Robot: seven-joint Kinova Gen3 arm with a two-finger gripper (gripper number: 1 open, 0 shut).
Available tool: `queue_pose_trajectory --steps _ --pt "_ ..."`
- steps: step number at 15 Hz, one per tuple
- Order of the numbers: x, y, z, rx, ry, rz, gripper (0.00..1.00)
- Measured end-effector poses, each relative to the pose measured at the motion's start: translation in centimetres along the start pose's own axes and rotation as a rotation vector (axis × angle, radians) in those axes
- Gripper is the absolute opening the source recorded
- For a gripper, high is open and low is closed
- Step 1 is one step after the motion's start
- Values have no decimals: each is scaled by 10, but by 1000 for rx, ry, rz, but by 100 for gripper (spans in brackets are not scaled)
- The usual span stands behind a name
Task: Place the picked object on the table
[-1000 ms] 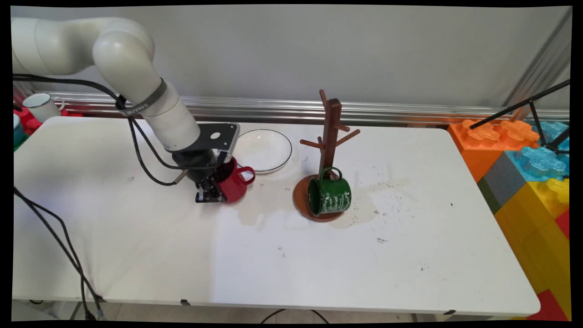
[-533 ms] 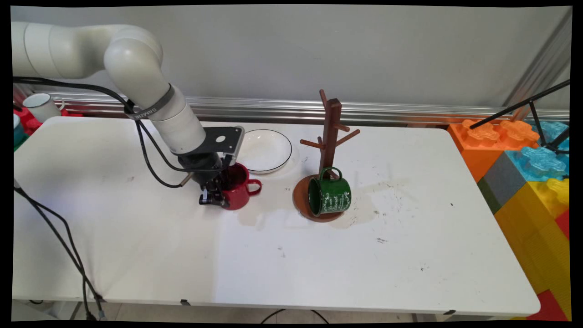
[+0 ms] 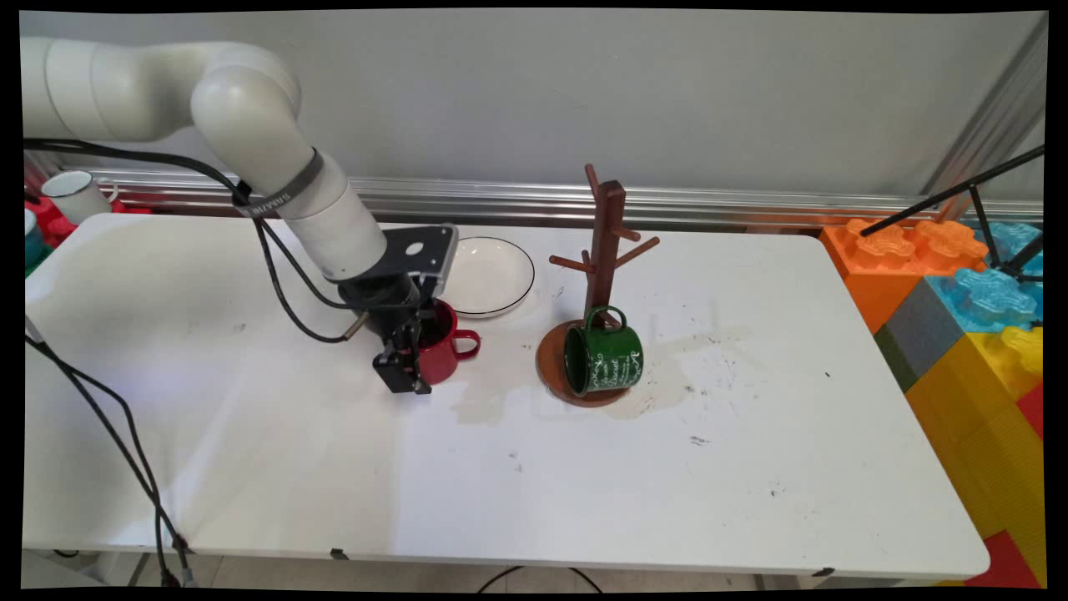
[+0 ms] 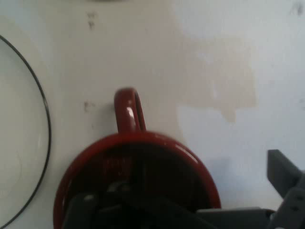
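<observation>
The gripper [image 3: 407, 367] is straddling the wall of the red mug [image 3: 442, 351], one finger inside it, one outside; it is open, not clamping. The mug is standing upright on the table [image 3: 250, 451] toward its far edge, just beside the plate [image 3: 492, 275].

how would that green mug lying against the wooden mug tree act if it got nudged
The green mug lies on its side, half on the wooden mug tree's round base, so a nudge would probably roll it off. Its handle, pointing up, might stop the roll early. It looks like glossy enamel: likely rigid, fairly light, and somewhat slippery.
</observation>
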Motion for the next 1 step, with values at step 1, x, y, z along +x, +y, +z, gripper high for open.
queue_pose_trajectory --steps 1 --pt "2 1 -5 3 19 -5 100"
